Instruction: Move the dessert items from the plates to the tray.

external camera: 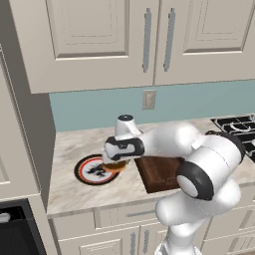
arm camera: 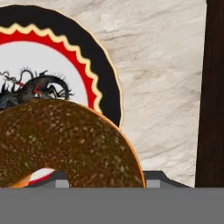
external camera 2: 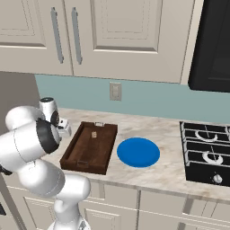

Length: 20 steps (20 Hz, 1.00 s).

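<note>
Doughnut (external camera: 115,167), tan-orange with brown glaze, is showing in the left base view just below the dark-and-white hand of the arm, at the right edge of the black-rimmed plate (external camera: 89,172), a little left of the frame's centre; the hand is covering the jaws here, so whether they are gripping it cannot be told; the plate is lying flat on the marble counter (external camera: 69,149), and the dark wooden tray (external camera: 159,174) is lying just to its right, partly behind the arm.

In the right base view the tray (external camera 2: 74,157) is sitting left of centre on the counter (external camera 2: 170,168), and the small pale morsel (external camera 2: 94,134) is resting inside it near the far end; the blue plate (external camera 2: 138,152) is lying just right of the tray, near the frame's centre; the stove (external camera 2: 206,152) is standing at the right edge.

In the hand view the doughnut (arm camera: 65,144) is looming across the lower left, over the plate (arm camera: 105,74) with its red ring and dark dragon design; the tray's dark rim (arm camera: 212,92) is running down the right edge, with bare counter (arm camera: 162,78) between it and the plate; the finger tips are showing at the bottom edge, parted, with one side of the doughnut's ring between them.
</note>
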Tool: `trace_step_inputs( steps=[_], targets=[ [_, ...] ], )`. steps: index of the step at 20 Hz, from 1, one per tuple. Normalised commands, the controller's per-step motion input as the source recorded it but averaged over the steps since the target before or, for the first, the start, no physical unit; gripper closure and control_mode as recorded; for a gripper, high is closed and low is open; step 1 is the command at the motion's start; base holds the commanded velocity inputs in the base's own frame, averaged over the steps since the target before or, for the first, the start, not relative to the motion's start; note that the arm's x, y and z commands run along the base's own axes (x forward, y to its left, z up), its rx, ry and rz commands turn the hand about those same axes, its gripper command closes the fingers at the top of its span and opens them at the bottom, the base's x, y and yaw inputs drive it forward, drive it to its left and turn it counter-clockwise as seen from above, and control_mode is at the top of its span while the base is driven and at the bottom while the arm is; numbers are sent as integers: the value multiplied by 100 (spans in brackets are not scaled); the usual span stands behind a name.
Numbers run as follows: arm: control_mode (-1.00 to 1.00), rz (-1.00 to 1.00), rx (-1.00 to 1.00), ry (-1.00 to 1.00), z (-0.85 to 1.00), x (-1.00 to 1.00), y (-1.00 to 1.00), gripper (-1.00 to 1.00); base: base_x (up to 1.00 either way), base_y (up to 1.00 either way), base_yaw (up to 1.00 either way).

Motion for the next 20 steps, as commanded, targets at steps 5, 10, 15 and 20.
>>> trace_step_inputs(
  steps=[5, 10, 15, 20],
  targets=[
    [-100, -6, 0, 8, 9, -42, -54, 100, 0, 0, 0],
    [-100, -8, 0, 9, 23, -31, -46, 100, 0, 0, 0],
    [-100, -6, 0, 2, 24, -8, -30, 100, 0, 0, 0],
    [-100, -3, 0, 0, 9, -2, -41, 100, 0, 0, 0]
  ],
)
